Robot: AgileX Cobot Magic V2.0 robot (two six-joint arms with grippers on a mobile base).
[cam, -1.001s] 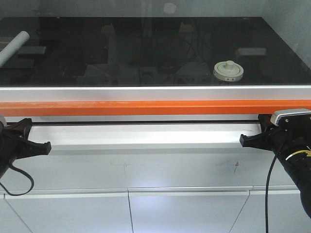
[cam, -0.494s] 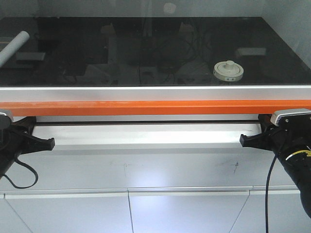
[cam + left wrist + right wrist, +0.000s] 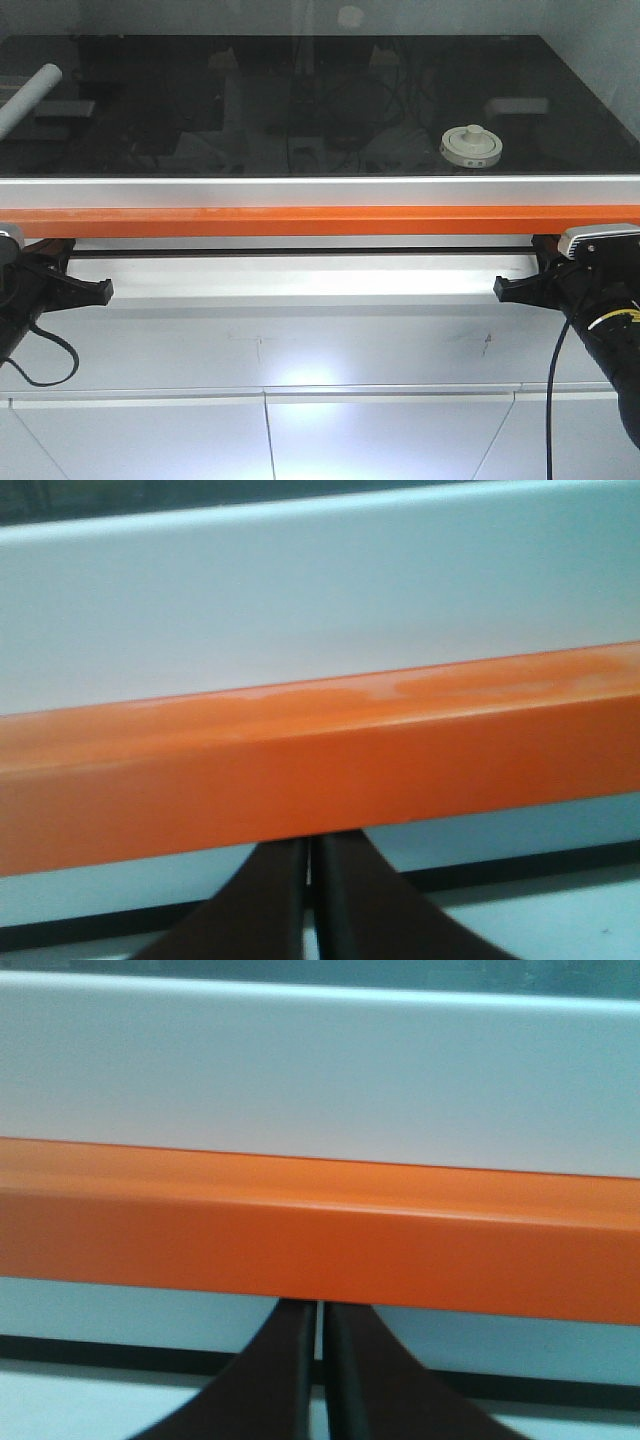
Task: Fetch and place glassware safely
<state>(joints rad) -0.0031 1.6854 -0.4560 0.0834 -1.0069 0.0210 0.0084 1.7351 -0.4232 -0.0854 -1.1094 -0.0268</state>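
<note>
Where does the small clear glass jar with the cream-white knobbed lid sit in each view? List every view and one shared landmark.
Exterior front-facing: small clear glass jar with cream-white knobbed lid stands right of centre on the glossy black surface, near its front edge.
Left wrist-mounted: not in it.
Right wrist-mounted: not in it.
Shared landmark: the horizontal orange bar, visible in all three.
</note>
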